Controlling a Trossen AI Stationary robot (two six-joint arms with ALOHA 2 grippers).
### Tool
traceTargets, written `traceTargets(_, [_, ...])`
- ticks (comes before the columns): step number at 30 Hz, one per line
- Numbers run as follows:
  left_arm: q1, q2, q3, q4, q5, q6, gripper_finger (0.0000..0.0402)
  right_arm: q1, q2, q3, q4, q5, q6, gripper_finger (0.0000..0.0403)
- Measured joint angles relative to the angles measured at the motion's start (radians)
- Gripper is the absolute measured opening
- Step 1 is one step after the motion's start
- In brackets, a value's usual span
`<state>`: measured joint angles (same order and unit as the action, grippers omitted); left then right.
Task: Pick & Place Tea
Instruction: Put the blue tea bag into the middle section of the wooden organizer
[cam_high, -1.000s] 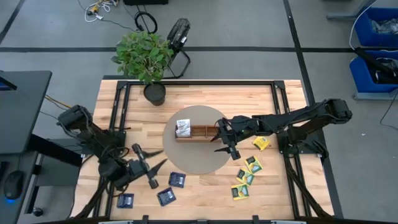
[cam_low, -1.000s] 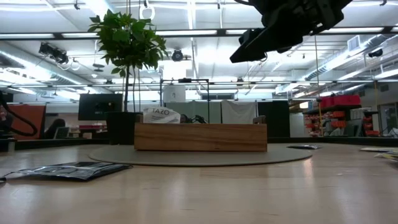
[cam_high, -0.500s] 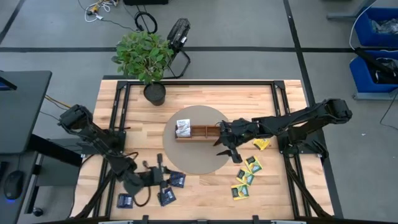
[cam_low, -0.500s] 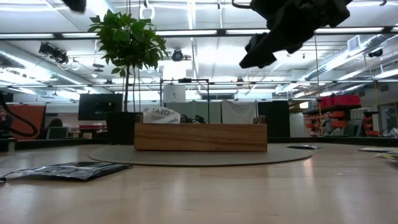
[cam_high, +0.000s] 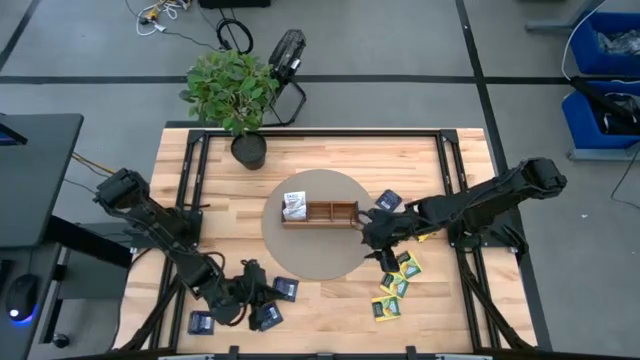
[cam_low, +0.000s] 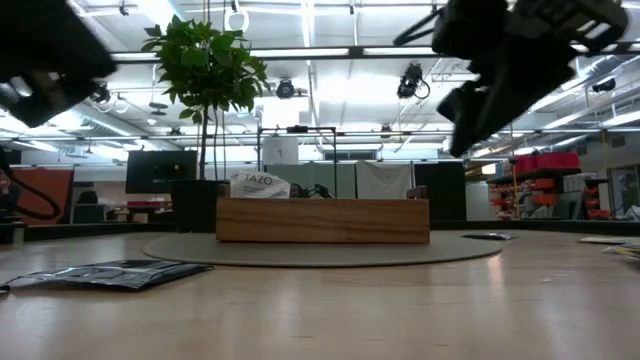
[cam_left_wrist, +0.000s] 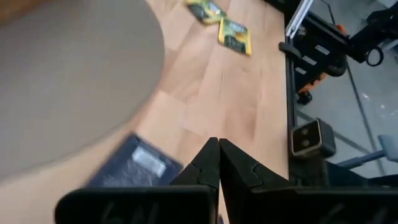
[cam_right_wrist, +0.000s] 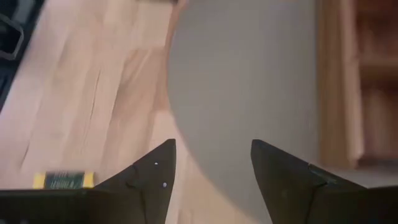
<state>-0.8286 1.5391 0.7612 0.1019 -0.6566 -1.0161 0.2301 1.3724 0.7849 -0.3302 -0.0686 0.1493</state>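
The tea lies in small flat packets. Dark blue ones (cam_high: 285, 289) (cam_high: 266, 318) (cam_high: 201, 322) lie flat on the wood at the near left, and another (cam_high: 388, 201) lies right of the wooden tray (cam_high: 335, 212). Yellow-green ones (cam_high: 405, 265) (cam_high: 387, 308) lie at the near right. A white-faced packet (cam_high: 293, 205) stands in the tray's left compartment. My left gripper (cam_left_wrist: 219, 147) is shut on nothing, above the wood beside a blue packet (cam_left_wrist: 134, 168). My right gripper (cam_right_wrist: 211, 152) is open and bare over the grey mat's right edge (cam_high: 350, 262), near the tray's right end.
The tray sits on a round grey mat (cam_high: 310, 250) at the table's middle. A potted plant (cam_high: 232, 90) stands at the far left edge. Black frame rails (cam_high: 455, 180) run along the table's sides. Bare wood lies between the mat and the near edge.
My left gripper has shut from wide open, rolled about its own line and sunk toward the near edge, by the dark blue packets. My right gripper, still open, has moved from the tray's right end toward the table's right and near side, turning a little.
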Motion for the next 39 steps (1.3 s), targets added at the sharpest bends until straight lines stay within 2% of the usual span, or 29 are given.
traceTargets(6, [-0.067,0.000,0.000,-0.012,-0.001,-0.126,0.0010,0.062,0.000,0.000,-0.081,0.009,0.056,0.0217])
traceTargets(11, [-0.106,0.000,0.000,-0.019,-0.019,-0.155,0.0009,0.096,0.000,0.000,-0.110,0.009,0.060,0.0217])
traceTargets(15, [-0.125,0.001,0.000,-0.125,-0.024,-0.246,0.0009,0.118,0.000,0.000,-0.174,0.011,0.058,0.0217])
traceTargets(18, [-0.126,0.012,0.000,-0.230,0.052,-0.365,0.0009,0.135,0.000,0.000,-0.199,0.038,0.046,0.0217])
traceTargets(20, [-0.108,0.024,0.000,-0.273,0.149,-0.421,0.0009,0.141,0.000,0.000,-0.194,0.055,0.021,0.0217])
traceTargets(23, [-0.067,0.032,0.001,-0.299,0.290,-0.417,0.0009,0.140,0.000,0.000,-0.135,0.076,-0.035,0.0217])
traceTargets(26, [-0.009,0.032,0.046,-0.342,0.384,-0.282,0.0009,0.136,0.000,0.000,-0.038,0.093,-0.125,0.0217])
traceTargets(29, [0.056,0.032,0.152,-0.521,0.430,-0.068,0.0009,0.118,0.000,0.000,0.108,0.092,-0.256,0.0217])
traceTargets(31, [0.098,0.032,0.229,-0.675,0.421,0.087,0.0009,0.093,0.000,0.000,0.225,0.091,-0.370,0.0217])
traceTargets(34, [0.163,0.031,0.321,-0.846,0.348,0.298,0.0009,0.033,0.000,0.000,0.360,0.092,-0.522,0.0217])
traceTargets(36, [0.205,0.030,0.365,-0.914,0.331,0.408,0.0009,-0.021,0.000,0.004,0.367,0.091,-0.563,0.0217])
traceTargets(39, [0.252,0.030,0.382,-0.945,0.344,0.512,0.0009,-0.119,0.000,0.013,0.270,0.075,-0.468,0.0217])
